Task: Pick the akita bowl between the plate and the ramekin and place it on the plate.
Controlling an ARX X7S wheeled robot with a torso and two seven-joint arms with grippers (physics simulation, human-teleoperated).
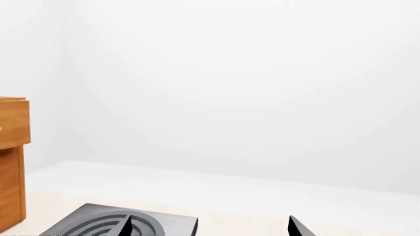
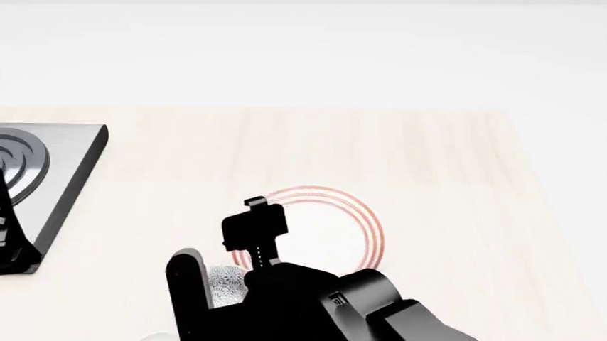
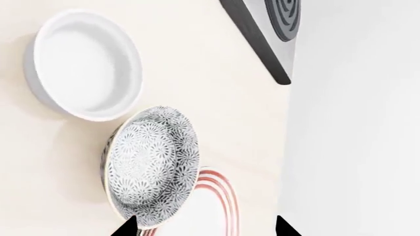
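Note:
The akita bowl (image 3: pixel 151 162), grey-white with a fine floral pattern, stands between the plain white ramekin (image 3: pixel 88 64) and the red-ringed plate (image 3: pixel 213 209); it hides part of the plate's rim. My right gripper (image 3: pixel 204 228) is open above them, with one fingertip (image 3: pixel 125 228) over the bowl's rim and the other past the plate. In the head view the right arm covers most of the bowl (image 2: pixel 226 280) and the near edge of the plate (image 2: pixel 328 227). The ramekin's rim just shows there, at the bottom edge. My left gripper (image 1: pixel 211 228) is open with nothing between its fingers.
A dark hob plate with concentric rings (image 2: pixel 38 167) lies at the table's far left, under the left arm. A wooden cabinet (image 1: pixel 13 147) stands beyond it in the left wrist view. The pale wooden table (image 2: pixel 446 185) ends at the back against a white wall.

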